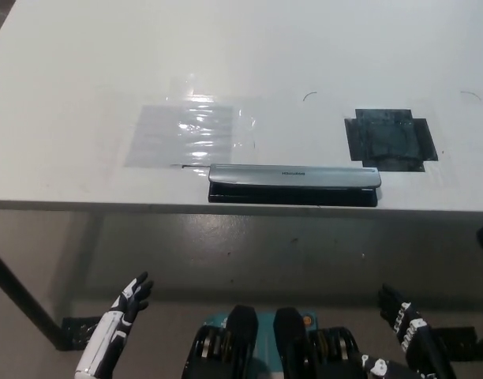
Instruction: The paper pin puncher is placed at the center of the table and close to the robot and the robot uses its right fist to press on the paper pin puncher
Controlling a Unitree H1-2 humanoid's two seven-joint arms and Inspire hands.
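Note:
The paper pin puncher (293, 185), a long silver bar on a black base, lies along the front edge of the white table (241, 55) near its middle. My black right hand (406, 328) hangs low below the table edge at the bottom right, fingers spread, open and holding nothing, well clear of the puncher. At the bottom left my white left hand (127, 299) rests below the table, also open with its fingers apart.
A clear plastic sheet (191, 133) lies flat left of the puncher. A patch of black tape (391, 139) is stuck on the table behind the puncher's right end. A black table leg (16, 296) runs down at far left.

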